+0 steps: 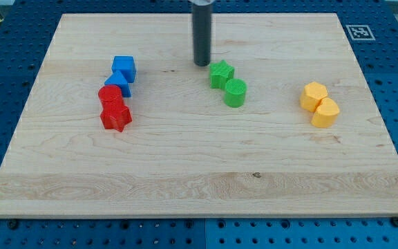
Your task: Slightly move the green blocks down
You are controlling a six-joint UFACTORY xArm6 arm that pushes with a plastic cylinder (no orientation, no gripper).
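A green star block (220,73) and a green cylinder (235,92) sit touching each other near the middle of the wooden board (185,173), the cylinder below and to the right of the star. My tip (202,64) rests on the board just up and to the left of the green star, a small gap from it. The dark rod rises from there out of the view's top.
A blue cube (124,68) and a second blue block (118,84) sit at the left, with a red cylinder (110,95) and a red star (115,117) below them. Two yellow blocks (314,95) (325,113) sit at the right.
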